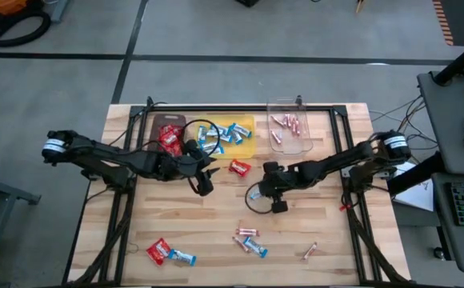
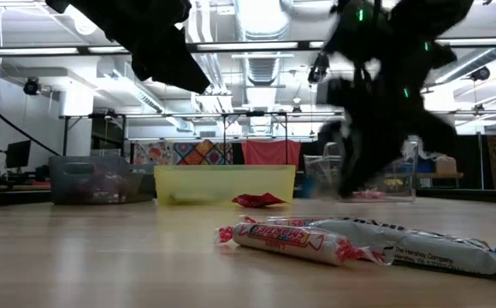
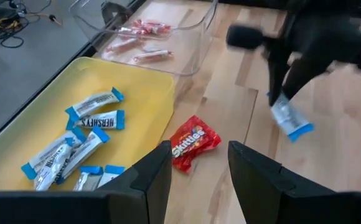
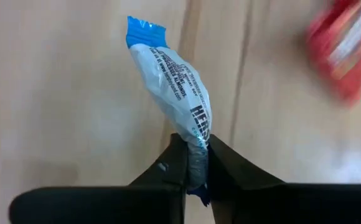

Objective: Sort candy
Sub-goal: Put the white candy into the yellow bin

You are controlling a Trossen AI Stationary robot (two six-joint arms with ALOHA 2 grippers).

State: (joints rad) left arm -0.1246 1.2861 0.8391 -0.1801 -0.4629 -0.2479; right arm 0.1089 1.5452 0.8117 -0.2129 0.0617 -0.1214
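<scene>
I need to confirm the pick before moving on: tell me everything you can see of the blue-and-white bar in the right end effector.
The blue-and-white bar is a slim candy in a crinkled, glossy white wrapper with dark Hershey's lettering and blue crimped ends. The right end effector is shut on one end, its two dark fingers pinching the wrapper, and the rest sticks out past the fingertips. In the left wrist view it hangs tilted from that end effector, free end down over the bare wooden table, near the red Skittles packet but not touching it.

Both arms were dark, slim and jointed, each carrying a pale silver-white band near its outer end. The left gripper point(image 3: 199, 171) had flat, matte black fingers with tapered tips.
</scene>
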